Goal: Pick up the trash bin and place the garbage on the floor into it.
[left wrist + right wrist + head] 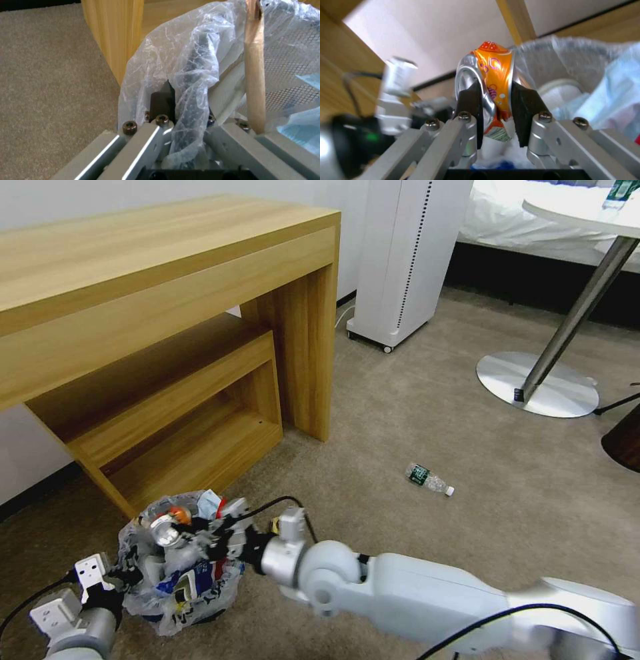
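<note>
Up close, right gripper point(496, 100) pinches orange can point(491, 75).

No text is reading clearly anywhere. The clear bottle point(429, 479) lying on the carpet point(413, 407) is showing a green label, its lettering too small to make out. The bin's plastic bag point(175, 585) is carrying blue and yellow print, crumpled and illegible. The crushed orange can point(490, 82) is displaying pink and white decorative swirls and dots, no words discernible. A green item on the round table point(587, 210) is showing pale markings, unreadable.
</note>
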You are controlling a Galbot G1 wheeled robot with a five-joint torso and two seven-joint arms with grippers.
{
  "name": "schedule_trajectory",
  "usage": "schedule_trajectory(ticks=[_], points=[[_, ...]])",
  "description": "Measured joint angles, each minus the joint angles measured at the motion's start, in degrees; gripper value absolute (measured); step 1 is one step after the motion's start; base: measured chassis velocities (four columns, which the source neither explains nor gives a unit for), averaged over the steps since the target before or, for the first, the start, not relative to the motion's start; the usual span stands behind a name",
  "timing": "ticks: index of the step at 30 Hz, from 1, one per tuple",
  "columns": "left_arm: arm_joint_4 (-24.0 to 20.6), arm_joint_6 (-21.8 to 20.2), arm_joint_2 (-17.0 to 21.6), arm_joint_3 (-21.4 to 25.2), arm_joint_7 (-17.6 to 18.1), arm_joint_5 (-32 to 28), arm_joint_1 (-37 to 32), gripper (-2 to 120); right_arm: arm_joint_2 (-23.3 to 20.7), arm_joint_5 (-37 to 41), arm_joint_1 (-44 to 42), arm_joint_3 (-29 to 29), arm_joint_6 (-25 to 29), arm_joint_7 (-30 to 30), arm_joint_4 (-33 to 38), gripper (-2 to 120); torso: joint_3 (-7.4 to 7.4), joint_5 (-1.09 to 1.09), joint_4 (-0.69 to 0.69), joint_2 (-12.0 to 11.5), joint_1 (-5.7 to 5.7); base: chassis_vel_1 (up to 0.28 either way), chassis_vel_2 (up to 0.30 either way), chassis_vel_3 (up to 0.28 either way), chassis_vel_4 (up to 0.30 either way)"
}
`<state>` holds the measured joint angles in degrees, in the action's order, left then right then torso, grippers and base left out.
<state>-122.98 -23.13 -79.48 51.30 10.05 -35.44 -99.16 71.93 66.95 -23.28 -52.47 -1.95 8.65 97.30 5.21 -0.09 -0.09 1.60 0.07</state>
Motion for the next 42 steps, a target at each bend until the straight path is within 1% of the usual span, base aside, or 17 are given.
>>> schedule_trajectory(ticks=[10, 12, 13, 15, 17, 18, 20, 23, 26, 27, 28, 31, 33, 36, 37, 40, 42], points=[[-0.2, 0.5, -0.2, 0.1, -0.2, 0.1, -0.3, 1, 1.2, -2.8, -0.1, -1.5, -2.1, 2.4, -3.2, 18, 0.00, 0.02, -0.01, 0.0, 0.00, 0.000, 0.000, 0.000, 0.000], [-0.1, 0.6, -0.2, 0.0, -0.2, 0.2, -0.2, 1, 1.2, -3.4, -0.6, -1.3, -2.1, 2.4, -3.3, 27, 0.00, 0.02, -0.01, 0.0, 0.00, 0.000, 0.000, 0.000, 0.000], [-0.1, 0.6, -0.2, 0.0, -0.2, 0.2, -0.2, 1, 1.2, -3.4, -0.6, -1.3, -2.1, 2.4, -3.3, 27, 0.00, 0.02, -0.01, 0.0, 0.00, 0.000, 0.000, 0.000, 0.000], [0.1, 0.6, -0.4, -0.1, -0.3, 0.3, 0.0, 1, 1.0, -3.6, -0.9, -0.9, -2.0, 2.3, -2.7, 39, 0.00, 0.02, -0.01, 0.0, 0.00, 0.000, 0.000, 0.000, 0.000], [0.1, 0.6, -0.4, -0.2, -0.3, 0.4, 0.1, 1, 0.9, -3.6, -0.9, -0.7, -1.9, 2.2, -2.5, 43, 0.00, 0.02, -0.01, 0.0, -0.01, 0.000, 0.000, 0.000, 0.000], [0.3, 0.6, -0.6, -0.3, -0.3, 0.5, 0.2, 1, 0.7, -3.7, -1.0, -0.5, -1.7, 2.0, -2.1, 50, -0.01, 0.02, -0.01, 0.0, 0.00, 0.000, 0.000, 0.000, 0.000], [0.4, 0.7, -0.6, -0.4, -0.3, 0.6, 0.3, 1, 0.6, -3.8, -1.1, -0.3, -1.7, 2.0, -1.9, 52, -0.01, 0.02, -0.01, 0.0, 0.00, 0.000, 0.000, 0.000, 0.000], [0.7, 0.8, -0.9, -0.5, -0.4, 0.8, 0.5, 1, 0.5, -4.3, -1.2, 0.0, -1.7, 2.0, -1.4, 68, -0.01, 0.02, -0.01, 0.0, 0.00, 0.000, 0.000, 0.000, 0.000], [0.7, 0.8, -0.9, -0.5, -0.4, 0.9, 0.5, 1, 0.5, -4.8, -1.4, 0.1, -1.4, 1.9, -1.4, 75, -0.01, 0.02, -0.01, 0.0, -0.01, 0.000, 0.000, 0.000, 0.000], [0.8, 0.9, -0.9, -0.5, -0.5, 0.9, 0.5, 1, 0.6, -5.2, -1.6, 0.9, -0.6, 1.2, -1.3, 82, -0.01, 0.02, -0.01, 0.0, 0.00, 0.000, 0.000, 0.000, 0.000], [0.8, 0.9, -0.9, -0.5, -0.5, 0.9, 0.5, 1, 0.6, -5.2, -1.6, 0.9, -0.6, 1.2, -1.3, 82, -0.01, 0.02, -0.01, 0.0, 0.00, 0.000, 0.000, 0.000, 0.000], [1.1, 0.9, -0.9, -0.5, -0.5, 0.9, 0.6, 1, 1.1, -5.9, -1.9, 3.7, 2.7, -1.8, -0.3, 96, -0.01, 0.02, 0.00, 0.0, 0.00, 0.000, 0.000, 0.000, 0.000], [1.1, 0.9, -0.9, -0.5, -0.5, 0.9, 0.6, 1, 1.3, -6.1, -2.1, 5.1, 3.8, -3.4, 0.2, 98, -0.01, 0.02, 0.00, 0.0, 0.00, 0.000, 0.000, 0.000, 0.000], [1.2, 0.9, -0.9, -0.5, -0.5, 0.9, 0.7, 1, 1.0, -6.0, -2.9, 10.5, 5.6, -5.9, 2.5, 100, 0.00, 0.03, 0.00, 0.0, 0.00, 0.000, 0.000, 0.000, 0.000], [1.2, 0.9, -0.9, -0.5, -0.5, 0.9, 0.7, 1, 1.0, -6.0, -2.9, 10.5, 5.6, -5.9, 2.5, 100, 0.00, 0.03, 0.00, 0.0, 0.00, 0.000, 0.000, 0.000, 0.000], [1.5, 0.9, -0.7, -0.5, -0.5, 0.9, 0.9, 1, -0.5, -5.6, -4.2, 16.8, 5.9, -6.4, 5.7, 100, 0.00, 0.03, 0.00, 0.0, 0.00, 0.000, 0.000, 0.000, 0.000], [1.7, 0.9, -0.7, -0.5, -0.5, 0.9, 1.0, 1, -1.2, -5.3, -4.6, 18.4, 5.9, -5.8, 6.7, 100, -0.01, 0.03, 0.00, 0.0, 0.00, 0.000, 0.000, 0.000, 0.000]])
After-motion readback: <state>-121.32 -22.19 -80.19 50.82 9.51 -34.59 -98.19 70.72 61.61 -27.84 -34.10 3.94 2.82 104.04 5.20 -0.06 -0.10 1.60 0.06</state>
